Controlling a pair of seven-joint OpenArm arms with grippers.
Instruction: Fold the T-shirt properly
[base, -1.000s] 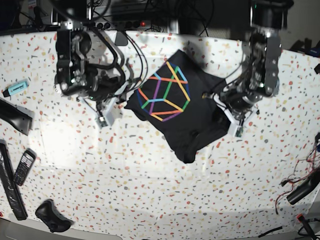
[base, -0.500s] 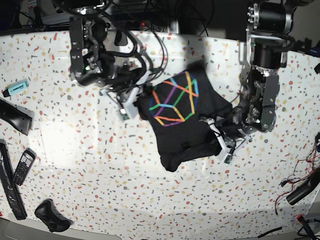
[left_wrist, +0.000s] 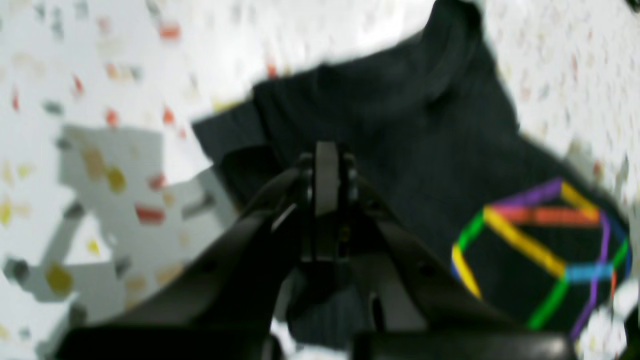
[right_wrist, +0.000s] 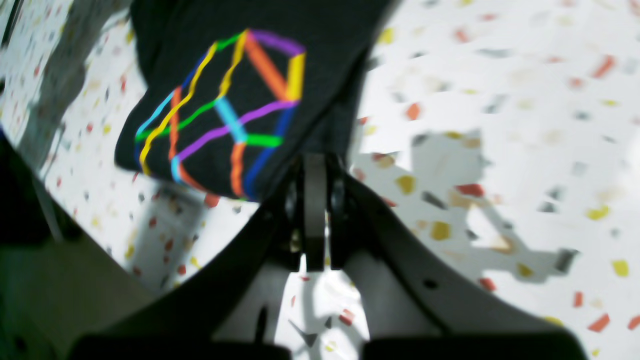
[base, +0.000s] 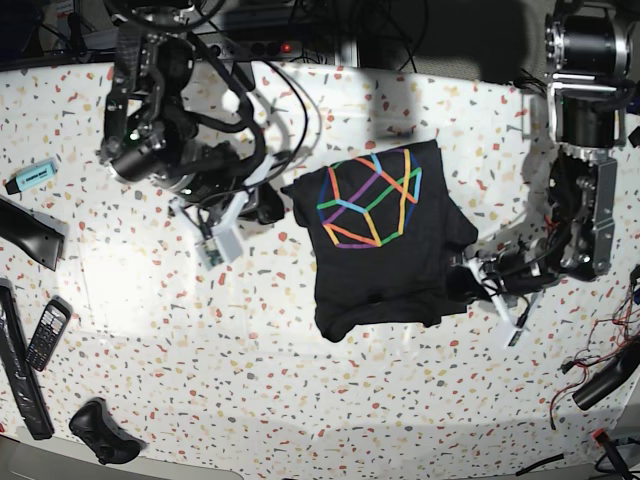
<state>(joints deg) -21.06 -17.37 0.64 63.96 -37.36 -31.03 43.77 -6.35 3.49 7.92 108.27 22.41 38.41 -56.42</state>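
Observation:
The black T-shirt (base: 385, 255) lies bunched on the speckled table with its rainbow line print (base: 370, 200) facing up. My right gripper (base: 278, 203) is at the shirt's left corner. In the right wrist view this gripper (right_wrist: 315, 167) is shut, pinching the T-shirt (right_wrist: 330, 55) at its edge just beside the print (right_wrist: 225, 110). My left gripper (base: 462, 277) is at the shirt's right side, near its front corner. The left wrist view shows that gripper (left_wrist: 327, 172) shut on a fold of the T-shirt (left_wrist: 400, 125), with the print (left_wrist: 545, 245) off to its right.
A blue highlighter (base: 32, 176), a phone (base: 47, 335), a long black remote (base: 20, 370) and a black lump (base: 100, 432) lie along the left edge. Loose cables (base: 600, 375) sit at the right edge. Wires and a power strip (base: 260, 45) run along the back.
The shirt has been dragged rightward and turned, so the print now stands more upright. My left arm has pulled right and toward the front. Both grippers stayed shut.

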